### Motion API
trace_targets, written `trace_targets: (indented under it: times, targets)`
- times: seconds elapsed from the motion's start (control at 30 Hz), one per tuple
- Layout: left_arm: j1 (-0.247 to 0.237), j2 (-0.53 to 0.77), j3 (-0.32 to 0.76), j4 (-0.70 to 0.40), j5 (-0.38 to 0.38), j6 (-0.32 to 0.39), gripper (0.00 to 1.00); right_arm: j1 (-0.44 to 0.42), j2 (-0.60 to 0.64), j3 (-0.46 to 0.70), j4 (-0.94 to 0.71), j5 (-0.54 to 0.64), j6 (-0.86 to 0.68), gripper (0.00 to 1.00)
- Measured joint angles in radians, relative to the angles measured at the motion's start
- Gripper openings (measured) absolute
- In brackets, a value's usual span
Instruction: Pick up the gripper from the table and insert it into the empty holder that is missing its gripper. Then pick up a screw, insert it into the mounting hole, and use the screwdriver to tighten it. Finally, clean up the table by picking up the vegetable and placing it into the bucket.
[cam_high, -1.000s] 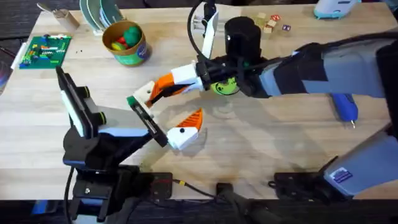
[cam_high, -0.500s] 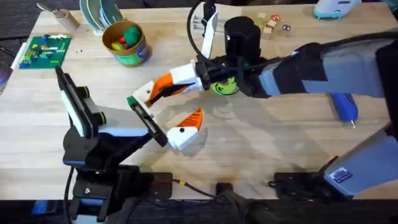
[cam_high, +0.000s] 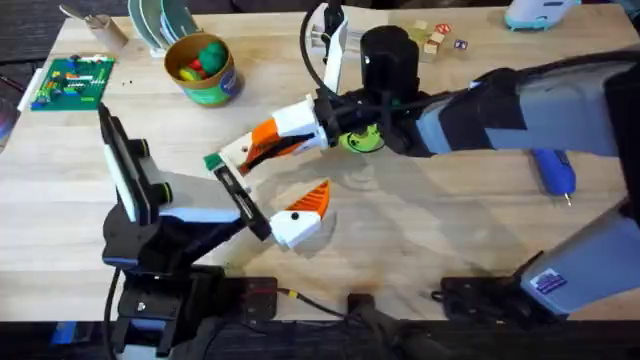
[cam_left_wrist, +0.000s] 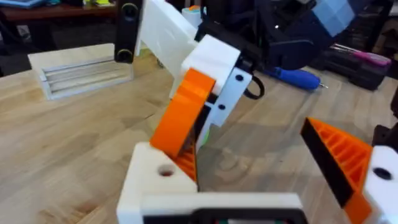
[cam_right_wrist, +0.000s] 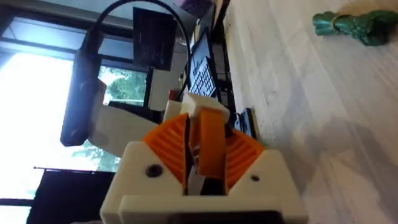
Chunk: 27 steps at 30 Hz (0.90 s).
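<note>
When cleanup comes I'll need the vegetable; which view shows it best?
Right wrist: the vegetable lies unblocked on the table, cut off by the right edge of the view. Overhead shows a small green bit of it beside the left arm.

On the wooden table (cam_high: 420, 235) there is a green circuit board (cam_high: 72, 80) near the far left edge. A stack of blue-green plates (cam_high: 160, 20) stands on edge at the far side. A bright green ring-shaped disc (cam_high: 360, 140) lies near the middle of the table. Some small wooden blocks (cam_high: 435, 38) lie at the far right, with coloured marks on them. A pale slotted rack (cam_left_wrist: 84, 74) rests on the table too. A light blue object (cam_high: 540, 12) sits at the far right corner.
</note>
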Motion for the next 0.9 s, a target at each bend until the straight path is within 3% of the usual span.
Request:
trace_targets:
  times: [0.1,0.27,0.43,0.63,0.9]
  targets:
    - [-0.002,0.0,0.0,0.0,0.012,0.002,0.993,-0.003,0.0,0.0,0.0,-0.012,0.016,0.321]
    - [-0.003,0.0,0.0,-0.004,0.024,0.001,0.993,-0.004,0.0,0.001,0.008,-0.033,0.028,0.599]
    - [-0.003,0.0,0.0,-0.004,0.031,-0.001,0.993,-0.008,0.0,0.008,0.012,-0.041,0.03,0.74]
    - [-0.031,0.0,0.0,-0.004,0.117,0.001,0.993,-0.043,0.003,0.009,0.008,0.012,0.028,0.908]
    - [-0.031,0.0,0.0,-0.004,0.137,0.001,0.993,-0.173,0.003,0.012,0.009,0.048,-0.007,0.925]
